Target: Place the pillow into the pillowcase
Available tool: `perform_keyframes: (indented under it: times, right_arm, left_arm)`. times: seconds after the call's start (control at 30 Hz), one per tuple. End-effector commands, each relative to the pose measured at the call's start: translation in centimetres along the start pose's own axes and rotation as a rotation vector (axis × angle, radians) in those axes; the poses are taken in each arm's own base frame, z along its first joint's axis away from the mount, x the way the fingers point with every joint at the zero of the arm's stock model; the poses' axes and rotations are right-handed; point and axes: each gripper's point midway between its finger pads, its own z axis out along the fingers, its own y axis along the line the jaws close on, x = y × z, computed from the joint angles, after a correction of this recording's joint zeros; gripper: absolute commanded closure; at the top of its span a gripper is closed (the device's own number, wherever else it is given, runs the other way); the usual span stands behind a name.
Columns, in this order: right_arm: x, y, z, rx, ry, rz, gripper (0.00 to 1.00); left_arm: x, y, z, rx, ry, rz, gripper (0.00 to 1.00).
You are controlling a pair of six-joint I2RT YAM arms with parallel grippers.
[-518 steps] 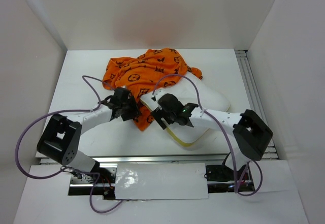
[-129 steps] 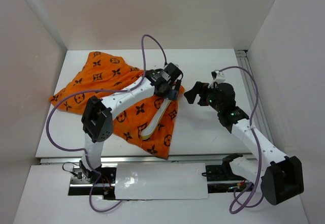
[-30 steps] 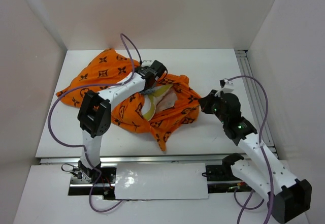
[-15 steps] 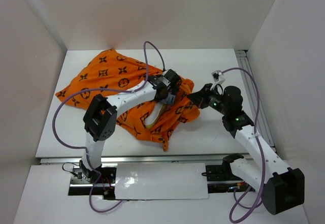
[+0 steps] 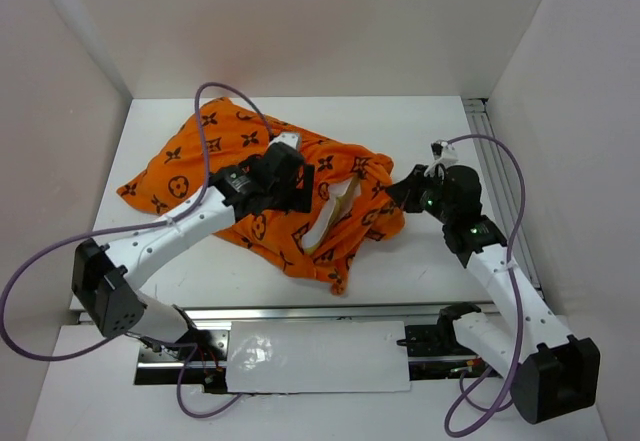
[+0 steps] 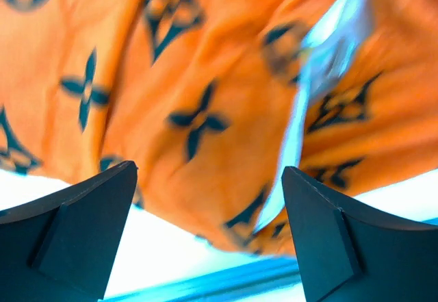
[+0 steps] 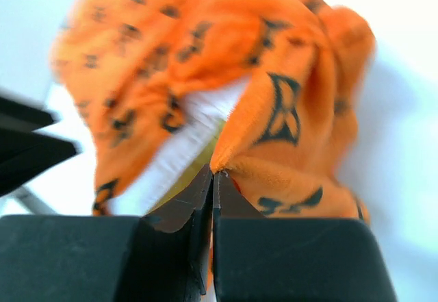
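The pillowcase [image 5: 230,151] lies rumpled across the middle of the tabletop [image 5: 450,131], reaching toward the far left corner, with a point of cloth trailing toward the near edge. The pillow [image 5: 335,211] is almost wholly inside it. Only a narrow white strip with its pale yellow seam shows through a gap in the orange cloth, right of the middle.

The right claw [image 7: 213,179] is clamped on a fold of the pillowcase at its right-hand side, fingers pressed together with the pinched cloth rising out from between them. From its wrist camera the white of the pillow shows just behind that fold.

The left claw [image 6: 209,179] hangs over the middle of the pillowcase with its fingers wide apart and nothing between them. Printed cloth and the pale strip of pillow lie below it, and blur hides whether it touches them.
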Motion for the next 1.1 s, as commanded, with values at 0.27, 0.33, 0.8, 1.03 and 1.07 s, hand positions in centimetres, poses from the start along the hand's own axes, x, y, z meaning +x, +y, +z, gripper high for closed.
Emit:
perform_keyframes:
  times: [0.27,0.33,0.8,1.03,1.07]
  right_arm:
    - [7.0,-7.2,-3.3,0.363,0.232,0.045,0.23]
    - [5.5,-6.3,-3.3,0.344,0.201,0.006,0.18]
    - [13.1,1.1,4.1,0.169,0.399,-0.122,0.23]
    - [15.0,0.2,7.6,0.24,0.398,-0.102,0.2]
    - [15.0,-0.1,7.9,0.251,0.39,-0.105,0.24]
  left_arm:
    - [6.7,-1.8,3.3,0.022,0.153,0.007,0.0]
    - [6.3,-2.3,3.3,0.034,0.15,0.003,0.0]
    - [6.6,-3.1,4.8,0.014,0.172,0.0,0.08]
    - [7.7,-3.1,5.8,0.0,0.209,0.002,0.18]
    - [7.8,-3.3,5.7,0.008,0.216,0.001,0.2]
